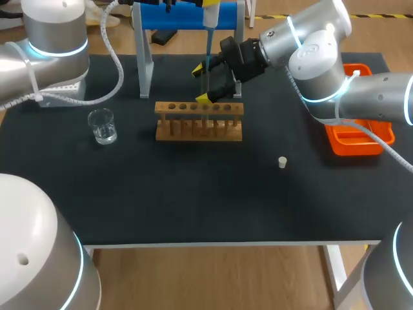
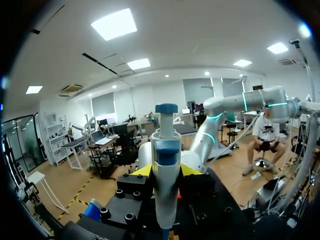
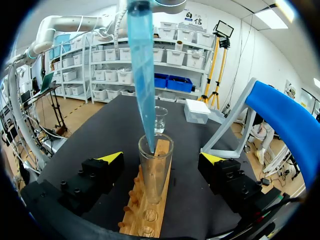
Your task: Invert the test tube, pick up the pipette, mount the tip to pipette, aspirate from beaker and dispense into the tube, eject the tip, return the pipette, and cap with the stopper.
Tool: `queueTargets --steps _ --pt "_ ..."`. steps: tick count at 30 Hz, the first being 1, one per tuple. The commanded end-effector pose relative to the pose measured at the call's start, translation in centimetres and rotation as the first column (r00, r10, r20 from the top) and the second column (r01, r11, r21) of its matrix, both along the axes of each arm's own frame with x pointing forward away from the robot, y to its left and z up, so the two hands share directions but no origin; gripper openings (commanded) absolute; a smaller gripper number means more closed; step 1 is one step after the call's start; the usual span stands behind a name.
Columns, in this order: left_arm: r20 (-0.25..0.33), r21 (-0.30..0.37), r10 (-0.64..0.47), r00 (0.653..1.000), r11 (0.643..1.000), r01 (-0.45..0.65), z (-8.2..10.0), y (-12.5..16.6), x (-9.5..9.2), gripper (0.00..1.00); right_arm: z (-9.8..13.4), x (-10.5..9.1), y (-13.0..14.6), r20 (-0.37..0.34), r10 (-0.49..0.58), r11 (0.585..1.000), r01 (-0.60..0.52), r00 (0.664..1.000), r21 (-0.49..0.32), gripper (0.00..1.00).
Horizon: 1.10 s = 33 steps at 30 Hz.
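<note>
At the rack [image 3: 136, 212], my right gripper [image 3: 161, 157] stands spread wide, fingers [image 3: 102, 172] clear of the test tube [image 3: 154, 170] slotted in it. Thin, slick glass, I reckon; grip mid-body, gently. Above the rack my left gripper [image 2: 166, 171] clamps the rigid pipette [image 2: 164, 200], tip [image 3: 142, 75] inside the tube's mouth.

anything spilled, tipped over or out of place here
Nothing stands out. The test tube stands upright in the rack with the pipette tip in its mouth, the beaker is upright with no spill seen, and the stopper sits alone on the mat.
</note>
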<state>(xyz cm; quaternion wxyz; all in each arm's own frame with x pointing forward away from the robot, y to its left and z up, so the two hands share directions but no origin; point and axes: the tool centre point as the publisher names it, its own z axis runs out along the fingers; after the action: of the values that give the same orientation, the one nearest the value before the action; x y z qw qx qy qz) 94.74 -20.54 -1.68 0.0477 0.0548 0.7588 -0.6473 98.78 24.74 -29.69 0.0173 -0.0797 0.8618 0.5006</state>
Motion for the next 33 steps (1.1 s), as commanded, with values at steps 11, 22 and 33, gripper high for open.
queueTargets --steps 11,22,33 --pt "-0.006 0.01 0.004 1.0 1.0 -0.004 -0.66 0.63 -0.07 0.0 0.06 -0.03 -0.11 0.0 0.001 1.0 -0.001 1.0 -0.001 1.0" --pt "0.014 0.038 0.024 1.0 0.999 -0.025 -0.54 0.99 0.37 0.0 0.06 -0.03 -0.11 0.0 0.001 1.0 -0.001 1.0 -0.001 1.0" --pt "0.024 0.013 0.016 1.0 1.0 -0.017 -0.43 0.4 0.9 0.0 0.06 -0.03 -0.11 0.0 0.001 1.0 -0.001 1.0 -0.001 1.0"
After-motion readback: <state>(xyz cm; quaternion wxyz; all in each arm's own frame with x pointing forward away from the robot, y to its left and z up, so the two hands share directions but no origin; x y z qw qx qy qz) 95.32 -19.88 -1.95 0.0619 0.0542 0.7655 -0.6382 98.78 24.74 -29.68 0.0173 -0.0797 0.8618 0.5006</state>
